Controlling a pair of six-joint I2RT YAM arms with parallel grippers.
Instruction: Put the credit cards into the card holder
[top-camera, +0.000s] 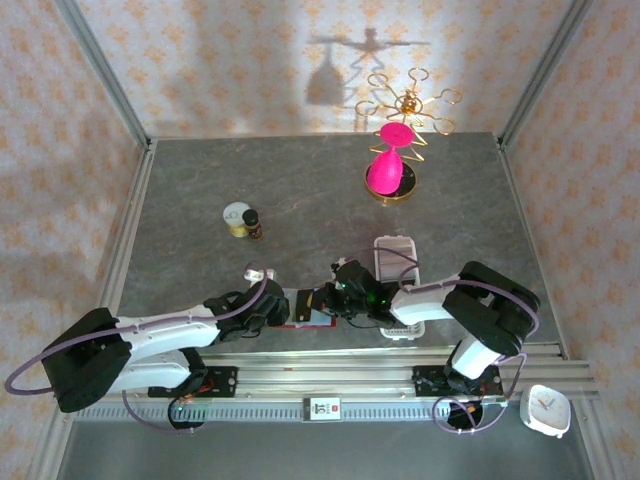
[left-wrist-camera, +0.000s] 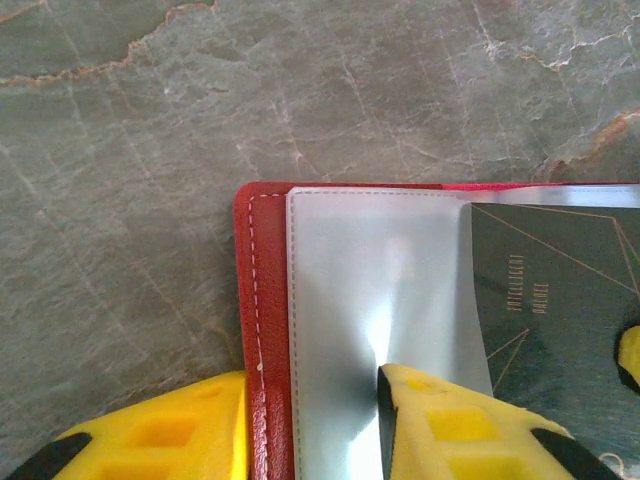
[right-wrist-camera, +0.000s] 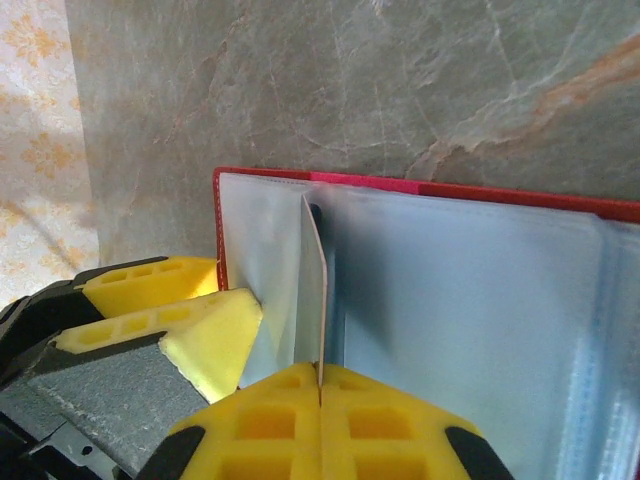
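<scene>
Card holder: the small red folding card holder (left-wrist-camera: 262, 300) lies open on the grey stone table (left-wrist-camera: 150, 150), with its left edge between the left jaws.
Left gripper: the left gripper (left-wrist-camera: 300, 395) has its jaws apart. One presses the clear plastic pocket (left-wrist-camera: 380, 270), and the other sits just outside the red edge.
Right gripper: the right gripper (right-wrist-camera: 320, 385) has its jaws tight together on a thin dark plastic card (right-wrist-camera: 313, 290) with gold lines that stands on its edge just in front of them.
Done: I see no card fully in a pocket yet.
Half done: the dark card's far end pokes into a pocket.
Left to do: push it all the way in. I cannot tell how many more cards wait.
</scene>
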